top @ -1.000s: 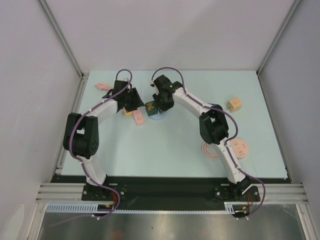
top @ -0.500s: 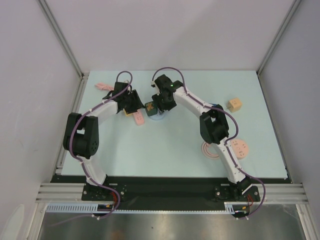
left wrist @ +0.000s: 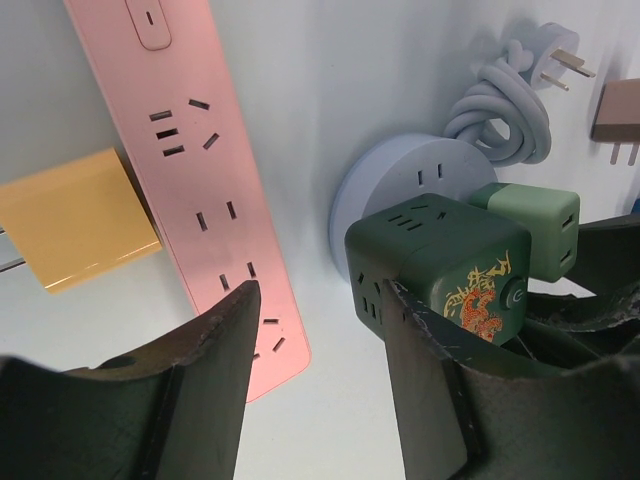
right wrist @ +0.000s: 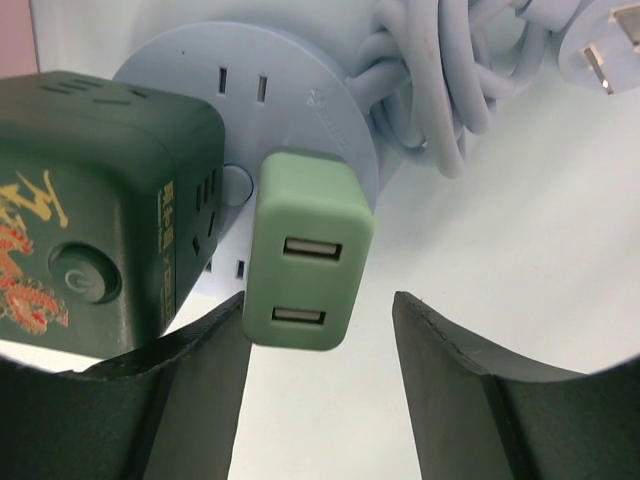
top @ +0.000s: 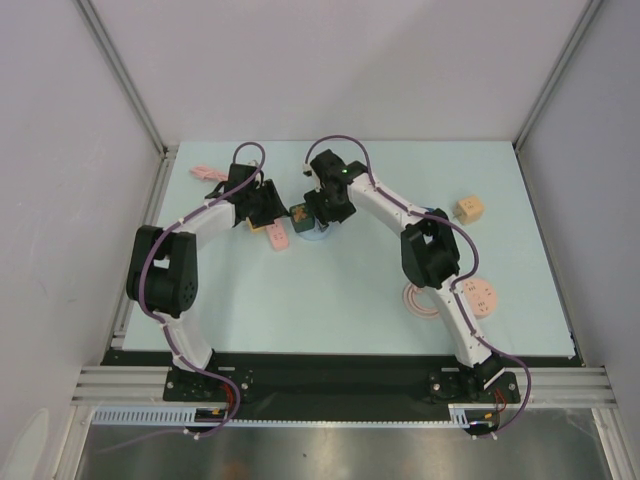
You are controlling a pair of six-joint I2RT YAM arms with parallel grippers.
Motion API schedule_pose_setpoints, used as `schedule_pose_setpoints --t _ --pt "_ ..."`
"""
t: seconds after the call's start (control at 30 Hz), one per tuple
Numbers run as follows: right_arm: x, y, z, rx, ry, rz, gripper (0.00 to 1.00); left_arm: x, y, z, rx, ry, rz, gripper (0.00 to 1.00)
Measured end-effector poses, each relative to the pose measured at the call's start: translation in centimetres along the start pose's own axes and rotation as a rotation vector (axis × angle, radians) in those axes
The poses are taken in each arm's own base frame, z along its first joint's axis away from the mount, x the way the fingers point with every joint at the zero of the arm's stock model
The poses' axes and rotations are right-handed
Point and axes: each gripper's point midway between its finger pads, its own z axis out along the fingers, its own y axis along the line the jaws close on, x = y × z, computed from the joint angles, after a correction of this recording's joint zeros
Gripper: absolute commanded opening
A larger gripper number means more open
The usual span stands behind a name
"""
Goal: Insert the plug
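A dark green cube socket (left wrist: 440,262) with a tiger print stands by the round pale blue socket (left wrist: 418,178). A light green USB plug (right wrist: 308,262) stands on the round blue socket beside the cube; whether it is fully seated I cannot tell. My right gripper (right wrist: 320,335) is open, and the plug's end lies between its fingers, close to the left finger (right wrist: 190,370). My left gripper (left wrist: 318,300) is open and empty, its right finger (left wrist: 430,370) beside the cube. From above, the cube (top: 299,214) lies between the left gripper (top: 272,210) and the right gripper (top: 318,212).
A pink power strip (left wrist: 200,200) and a yellow plug (left wrist: 75,218) lie left of the cube. The blue socket's coiled cable (left wrist: 505,95) and a brown plug (left wrist: 615,118) lie behind. A tan cube (top: 468,208) and a pink round socket (top: 482,297) are at right.
The cube has not visibly shifted. Both grippers have moved only a little and the right one has opened wider.
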Motion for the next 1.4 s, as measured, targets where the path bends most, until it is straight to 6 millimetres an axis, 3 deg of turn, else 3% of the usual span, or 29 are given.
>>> schedule_pose_setpoints --t 0.3,0.63,0.83,1.17,1.4 --pt "-0.1 0.5 -1.2 -0.029 -0.012 0.001 0.65 0.0 0.0 0.0 0.002 0.001 0.0 0.57" --pt "-0.4 0.7 -4.3 -0.049 -0.044 0.019 0.63 0.0 0.0 0.0 0.002 0.001 0.008 0.58" --pt "-2.4 0.0 -6.4 -0.067 -0.126 0.05 0.57 0.0 0.0 0.0 0.003 0.002 0.008 0.58" --pt "-4.8 -0.3 -5.5 -0.109 -0.189 0.082 0.52 0.0 0.0 0.0 0.004 0.002 0.008 0.58" --pt "-5.2 0.1 -3.6 -0.153 -0.19 0.108 0.52 0.3 0.1 0.1 0.006 0.005 0.007 0.58"
